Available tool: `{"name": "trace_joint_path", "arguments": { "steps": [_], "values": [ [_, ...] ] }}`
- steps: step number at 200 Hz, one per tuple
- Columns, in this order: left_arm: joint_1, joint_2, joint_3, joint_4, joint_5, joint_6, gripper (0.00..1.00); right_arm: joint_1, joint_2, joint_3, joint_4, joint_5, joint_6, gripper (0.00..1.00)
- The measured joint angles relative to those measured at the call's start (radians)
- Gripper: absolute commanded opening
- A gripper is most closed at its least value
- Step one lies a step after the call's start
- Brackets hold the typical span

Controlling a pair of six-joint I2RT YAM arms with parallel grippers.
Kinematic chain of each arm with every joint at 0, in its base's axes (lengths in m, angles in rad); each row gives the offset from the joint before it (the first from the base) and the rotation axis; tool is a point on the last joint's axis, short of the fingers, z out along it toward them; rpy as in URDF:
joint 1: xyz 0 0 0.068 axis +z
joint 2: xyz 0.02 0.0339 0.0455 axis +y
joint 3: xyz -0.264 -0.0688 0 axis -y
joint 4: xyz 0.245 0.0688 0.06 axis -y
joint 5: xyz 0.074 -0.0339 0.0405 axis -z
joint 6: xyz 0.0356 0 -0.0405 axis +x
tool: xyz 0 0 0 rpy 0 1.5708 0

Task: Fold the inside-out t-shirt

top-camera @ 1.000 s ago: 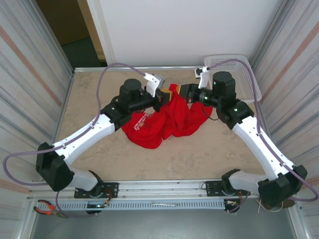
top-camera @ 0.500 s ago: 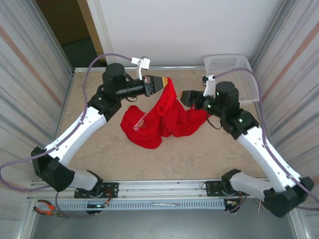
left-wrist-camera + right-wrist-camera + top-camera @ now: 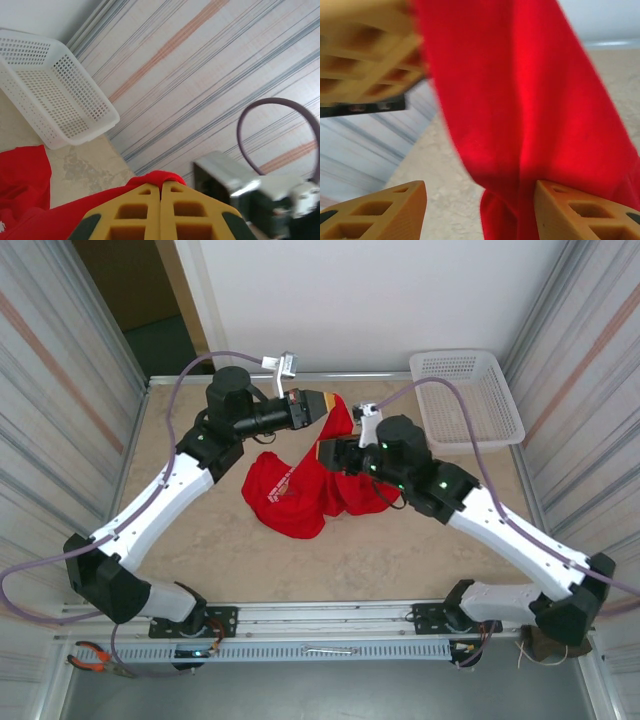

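Pliers (image 3: pixel 90 656) lie on the rail at the near edge, well behind both end effectors, not in play.

Most of the red t-shirt (image 3: pixel 295 495) is a crumpled heap on the desk (image 3: pixel 400 550), below the right end effector (image 3: pixel 326 453) and on its near side. A small white graphic faces up on the heap's left part.

Right end effector: jaws partly apart, holding nothing. Its wrist view shows a hanging strip of shirt between the fingers, close to one pad. Can't tell if it touches.

Just beyond and above it is the left end effector (image 3: pixel 328 403). Jaws are closed tight on a bit of the shirt, lifted so cloth runs from it down to the heap. Hem, collar or sleeve: can't tell.

White mesh basket (image 3: pixel 466 395) sits far to the right of both end effectors at the far corner, well apart from the shirt.

Progress looks early. No fold is made and the shirt is not spread flat. Likely left to do:
- a second grasp by the right end effector
- spreading the shirt out on the desk
- folding the sleeves and body
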Motion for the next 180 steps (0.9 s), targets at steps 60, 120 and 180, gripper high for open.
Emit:
{"name": "trace_joint_path", "arguments": {
  "steps": [60,120,180],
  "values": [
    [-0.018,0.0,-0.002,0.0,-0.04,-0.014,0.0,-0.026,0.045,0.024,0.008,0.095,-0.007,0.0],
    [0.047,-0.001,-0.069,0.001,-0.119,-0.016,0.0,-0.199,-0.189,-0.011,0.085,-0.319,-0.063,0.0],
    [0.093,-0.005,-0.128,0.063,-0.103,-0.014,0.12,-0.393,-0.215,-0.154,0.249,-0.58,0.013,0.0]
  ]
}}
